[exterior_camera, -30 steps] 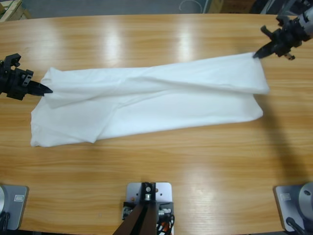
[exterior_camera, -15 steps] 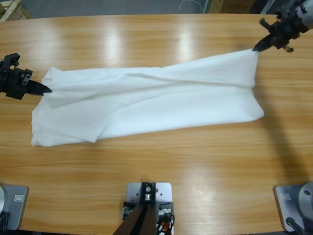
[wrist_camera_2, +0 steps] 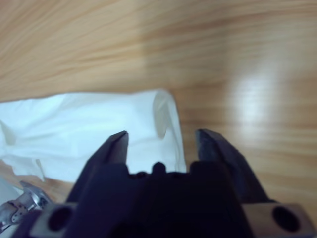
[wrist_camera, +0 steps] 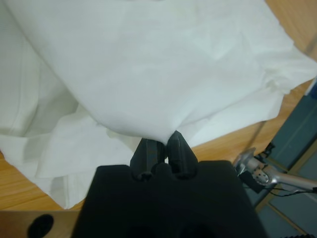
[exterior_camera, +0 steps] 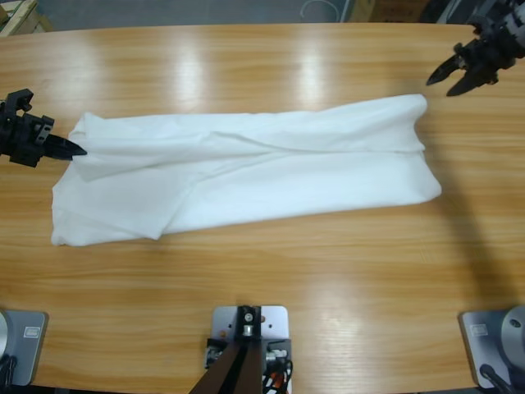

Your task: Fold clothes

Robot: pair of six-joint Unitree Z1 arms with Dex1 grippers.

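A: Wooden worktop (exterior_camera: 262, 279), long, shiny. White T-shirt (exterior_camera: 246, 176) laid across the middle of it, folded lengthwise into a long band running left to right, far half lapped over the near half.

B: Flat?

A: Mostly. Left end is wider and rumpled, with a loose flap at the near-left corner. Right end is curled, its far-right corner pointing toward the far right of the worktop.

B: Hands?

A: Left hand (exterior_camera: 70, 149) at the left edge, jaws pinched together on the shirt's far-left corner; wrist view shows cloth bunched right at the tips. My guess is it pins that end so the band stays stretched.

B: Right one?

A: Right hand (exterior_camera: 449, 80) at the far right, jaws spread wide, gripping nothing, just beyond the far-right corner and clear of the cloth. Wrist view looks down on that corner between the jaws.

B: Stage?

A: Lengthwise fold looks done; crosswise fold not yet.
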